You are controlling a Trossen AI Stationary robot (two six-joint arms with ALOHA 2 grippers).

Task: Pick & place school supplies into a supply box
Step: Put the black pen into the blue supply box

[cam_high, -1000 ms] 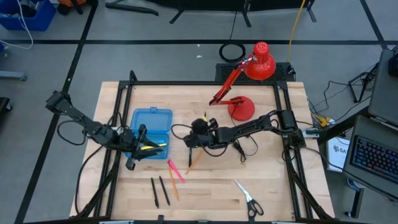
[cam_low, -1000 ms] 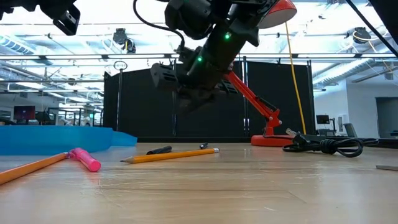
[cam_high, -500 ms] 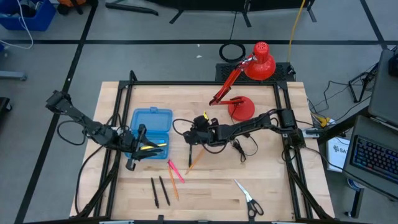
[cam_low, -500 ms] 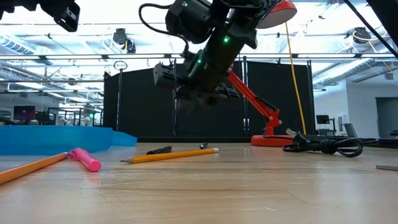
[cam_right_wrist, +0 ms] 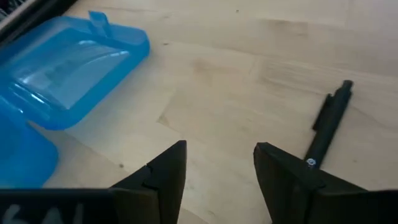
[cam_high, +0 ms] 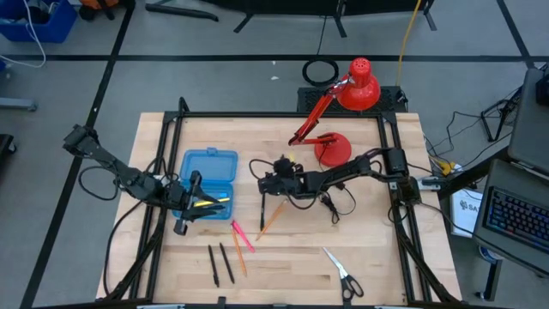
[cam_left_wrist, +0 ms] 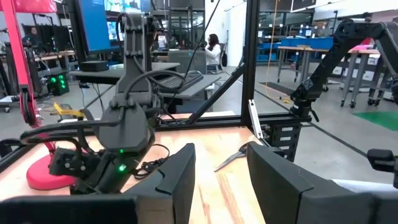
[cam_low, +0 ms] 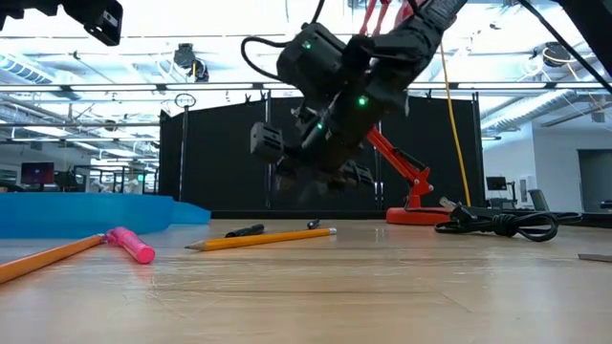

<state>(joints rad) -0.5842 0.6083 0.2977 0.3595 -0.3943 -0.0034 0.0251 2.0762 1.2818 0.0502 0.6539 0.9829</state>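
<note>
**Tabletop stock, near edge to far**

1. Scissors (cam_high: 343, 273): lying flat nr the front edge, R side, well apart from everything else.
2. Two black pens (cam_high: 213, 264): side by side, L of centre at the front.
3. Pink marker (cam_high: 242, 235): just behind the pens, lying at an angle.
4. Orange pencil (cam_high: 269, 221): lies diagonally nr the marker, twd the centre.
5. Black pen (cam_right_wrist: 329, 118): flat on the wood beside the pencil's far end. You see it just off to one side of the R fingers, not between them.
6. Right end effector (cam_right_wrist: 219, 146): hangs above mid-tabletop, clear of the wood. Fingers wide, nothing in them.
7. Left end effector (cam_left_wrist: 221, 152): over the near half of the supply box. Fingers apart, and the gap betw them shows bare wood and the scissors farther off.
8. Supply box (cam_high: 210, 163): blue, translucent, L half of the tabletop. Yellow items show at its near end next to the L arm, but you can't tell exactly what they are.
9. Black cable (cam_low: 497, 225): coiled on the wood, R of centre.
10. Red desk lamp (cam_high: 356, 90): base at the far R, head leaning past the far edge.
</note>
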